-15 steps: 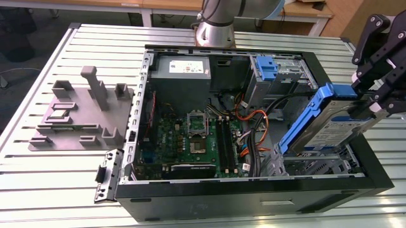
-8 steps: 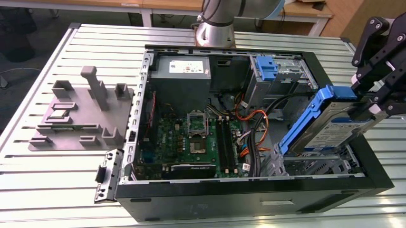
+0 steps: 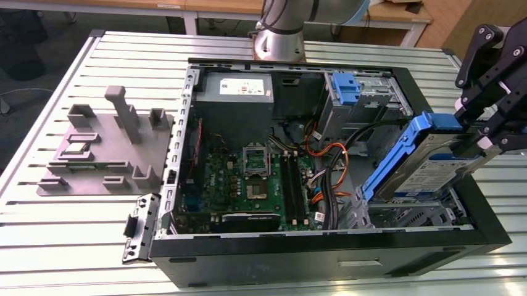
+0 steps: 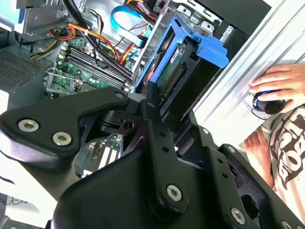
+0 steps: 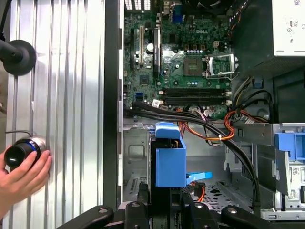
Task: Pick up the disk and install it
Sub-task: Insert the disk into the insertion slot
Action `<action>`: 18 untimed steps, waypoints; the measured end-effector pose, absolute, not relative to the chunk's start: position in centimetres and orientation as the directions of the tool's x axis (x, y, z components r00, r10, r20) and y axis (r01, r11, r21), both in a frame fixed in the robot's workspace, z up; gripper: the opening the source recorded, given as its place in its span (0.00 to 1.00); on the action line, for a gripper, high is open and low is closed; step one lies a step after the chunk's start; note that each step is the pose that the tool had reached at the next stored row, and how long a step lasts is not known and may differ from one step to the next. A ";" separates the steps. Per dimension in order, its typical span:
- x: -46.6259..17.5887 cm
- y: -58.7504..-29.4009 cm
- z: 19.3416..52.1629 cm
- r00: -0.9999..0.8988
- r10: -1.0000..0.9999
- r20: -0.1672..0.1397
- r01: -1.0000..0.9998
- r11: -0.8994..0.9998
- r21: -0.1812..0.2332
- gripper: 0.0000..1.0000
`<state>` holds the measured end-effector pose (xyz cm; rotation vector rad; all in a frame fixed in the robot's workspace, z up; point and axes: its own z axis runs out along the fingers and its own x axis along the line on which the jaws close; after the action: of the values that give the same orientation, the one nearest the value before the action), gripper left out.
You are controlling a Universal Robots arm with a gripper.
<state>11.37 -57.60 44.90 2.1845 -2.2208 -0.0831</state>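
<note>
Exterior view catches you mid-task: on the slatted table, the open computer case lies with its motherboard and grey power supply exposed. The disk, blue bracket along its edges, rests on nothing. It hangs tilted on edge over the case's edge on the exterior view's right, above the metal drive bay in that corner. Your gripper is clamped on the disk's upper end. Judged from this, the pick-up is done and the install is not, as the disk is not yet seated in the bay. In the first wrist view, a person's hand rests on a dark round knob on the table beside the case.
</note>
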 end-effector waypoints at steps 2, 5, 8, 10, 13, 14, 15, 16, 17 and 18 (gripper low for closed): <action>11.4 -57.5 44.9 -0.017 -1.000 -0.019 -0.998 0.016 0.056 0.35; 11.5 -57.4 44.8 -0.017 -1.000 -0.020 -0.998 0.016 0.056 0.35; 11.6 -57.4 44.8 -0.017 -1.000 -0.019 -0.998 0.016 0.056 0.35; 11.7 -57.4 44.8 -0.017 -1.000 -0.019 -0.998 0.016 0.056 0.35; 11.7 -57.4 44.7 -0.017 -1.000 -0.020 -0.998 0.016 0.056 0.35; 11.7 -57.4 44.6 -0.017 -1.000 -0.019 -0.998 0.016 0.056 0.35; 11.7 -57.4 44.6 -0.017 -1.000 -0.019 -0.998 0.016 0.056 0.35; 11.7 -57.4 44.6 -0.017 -1.000 -0.019 -0.998 0.016 0.056 0.35; 11.7 -57.4 44.6 -0.017 -1.000 -0.019 -0.998 0.016 0.056 0.35; 11.7 -57.4 44.6 -0.017 -1.000 -0.019 -0.998 0.016 0.056 0.35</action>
<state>11.72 -57.38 44.56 2.1845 -2.2207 -0.0829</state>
